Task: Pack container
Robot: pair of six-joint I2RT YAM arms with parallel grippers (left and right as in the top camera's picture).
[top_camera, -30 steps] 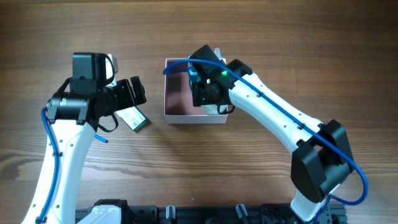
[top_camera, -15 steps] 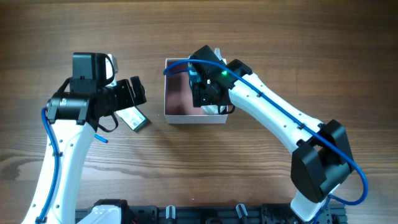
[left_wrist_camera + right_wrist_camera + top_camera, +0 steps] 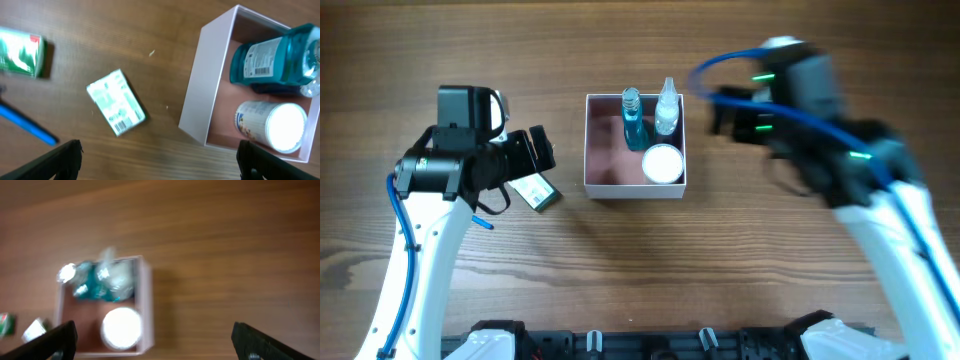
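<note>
The container is a square white-walled box with a pink inside at the table's middle. In it stand a teal bottle, a clear bottle and a round white-lidded jar. My right gripper is open and empty, blurred, to the right of the container and above the table. The right wrist view shows the container and jar below, left of the open fingers. My left gripper is open and empty, left of the container, over a white-green packet.
The white-green packet lies on the wood left of the container. A green packet lies further left, with a blue pen beside it. Bare wood spreads to the right of the container.
My right arm has pulled up and away to the right, out of the container, leaving the jar standing inside. The left arm has barely moved.
</note>
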